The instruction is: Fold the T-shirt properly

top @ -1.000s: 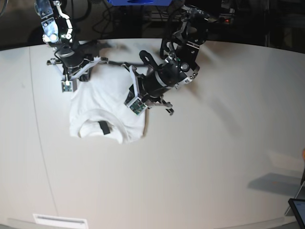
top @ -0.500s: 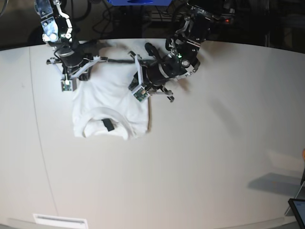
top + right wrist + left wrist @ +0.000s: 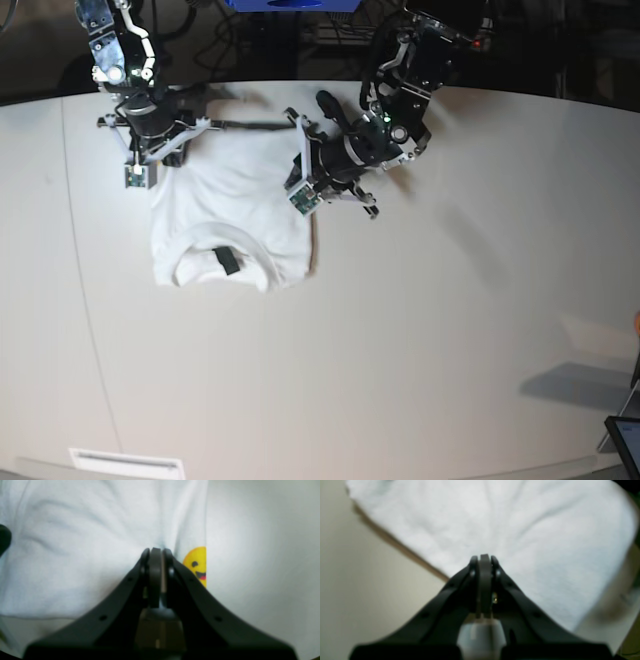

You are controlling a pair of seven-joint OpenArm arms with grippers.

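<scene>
Shirt (image 3: 228,222) lies white and folded on the far left part of the table (image 3: 400,330), collar toward the near side, with a black neck label (image 3: 228,261) showing inside the neck opening. Its far corners sit under my two pincers.

On the base view's right side of the shirt, my left pincer (image 3: 483,557) has its fingers pressed together, tips down on the cloth close to the shirt's edge; whether any fabric is nipped between them I cannot tell. On the other side, my right pincer (image 3: 156,551) is likewise drawn together, and the cloth puckers in folds toward its tips, though an actual pinch is not plain.

Just right of my right pincer's tips, at the shirt's straight edge, half of a yellow smiling face (image 3: 197,566) is printed, cut off by the fold. No writing can be read anywhere: the neck label is too small, and the wrist views are soft.

In the base view my left arm (image 3: 385,110) reaches in from the far side over the shirt's right far corner, and a small green board (image 3: 299,201) on it hangs above the cloth. My right arm (image 3: 135,95) stands over the left far corner.

The table is pale beige, curved at its far edge, with a thin seam (image 3: 85,300) down its left part. Beyond the far edge it is dark, with cables. A dark item (image 3: 625,440) pokes in at the near right corner.
</scene>
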